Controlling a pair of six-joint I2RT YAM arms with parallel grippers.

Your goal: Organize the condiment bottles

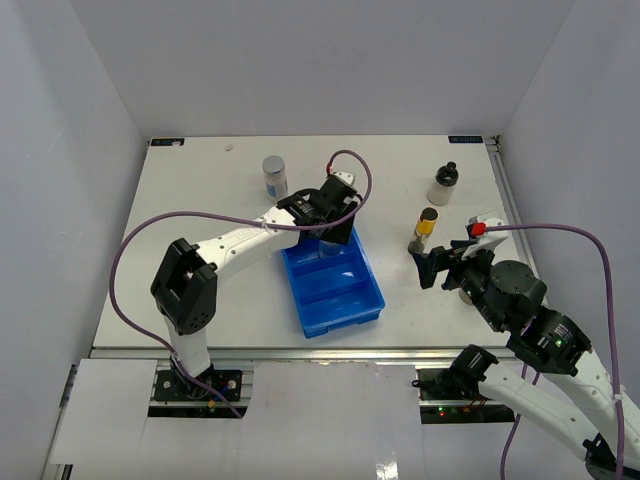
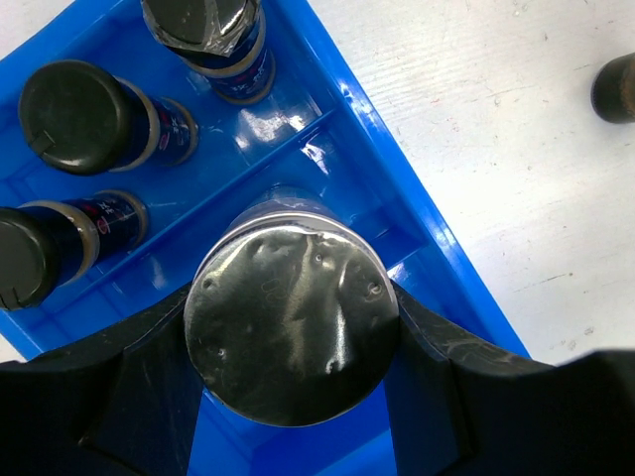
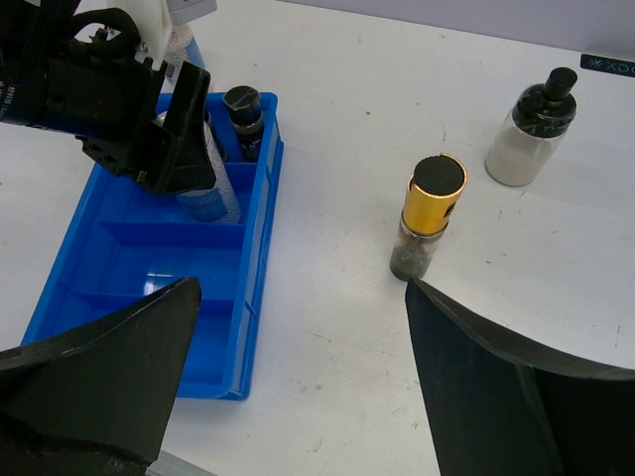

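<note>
My left gripper [image 2: 293, 342] is shut on a clear silver-lidded jar [image 2: 293, 317], its fingers pressing both sides of the lid. The jar stands upright in a compartment of the blue tray [image 1: 340, 300]. In the neighbouring end compartment are three dark jars with black caps [image 2: 84, 114]. On the table stand another silver-lidded jar [image 1: 274, 175], a yellow dark-capped bottle [image 3: 432, 213] and a whitish black-capped bottle [image 3: 526, 124]. My right gripper [image 3: 298, 317] is open and holds nothing; it hovers near the yellow bottle, in front of it.
The left arm [image 1: 230, 245] reaches across the table's left half to the tray. The tray's two nearer compartments [image 3: 129, 273] hold nothing. The table's far edge [image 1: 505, 190] runs close behind the whitish bottle.
</note>
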